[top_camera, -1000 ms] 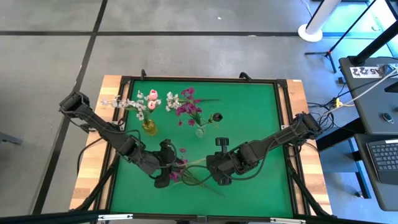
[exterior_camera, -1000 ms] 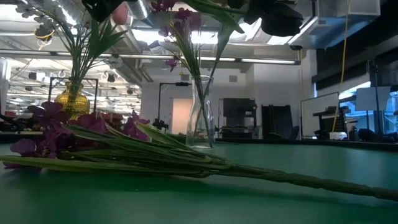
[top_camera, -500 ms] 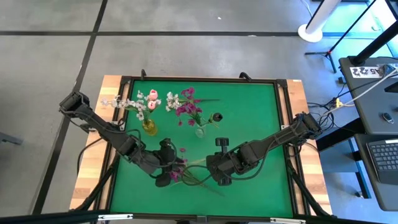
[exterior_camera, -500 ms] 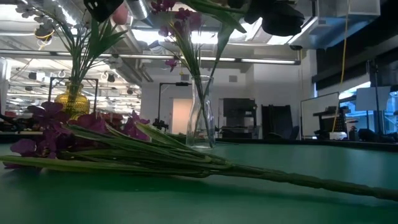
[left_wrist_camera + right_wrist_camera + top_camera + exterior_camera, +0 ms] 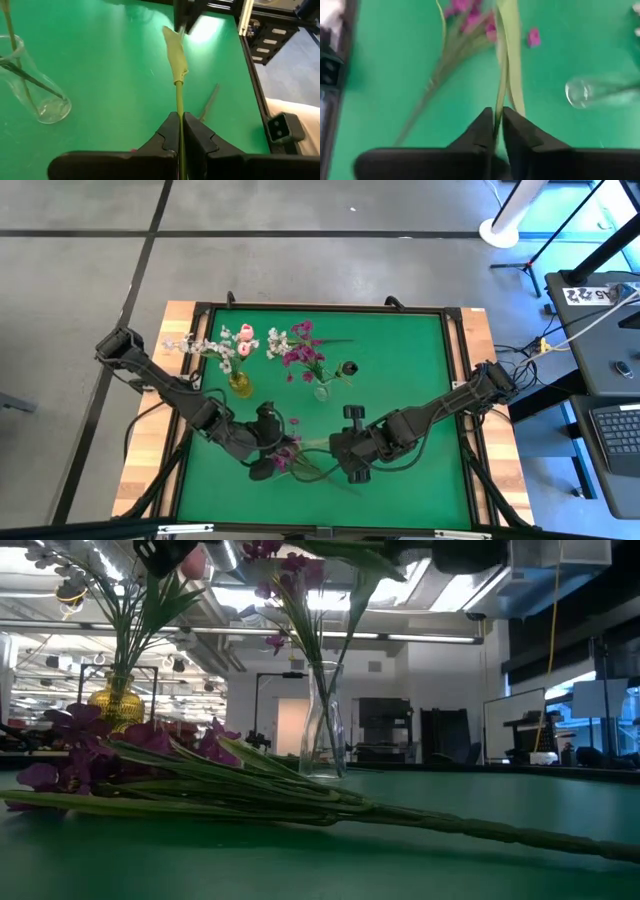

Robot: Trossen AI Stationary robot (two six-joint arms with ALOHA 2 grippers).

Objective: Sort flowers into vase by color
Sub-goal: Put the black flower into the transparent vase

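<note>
The green table carries two vases at its far side: a yellow vase with white and pink flowers on the left, and a clear glass vase with magenta flowers beside it. Near the front edge lies a loose magenta bunch. The left gripper is closed tightly on a thin green stem. The right gripper has its fingers narrow around the leaves of the same stem, facing the left one.
</note>
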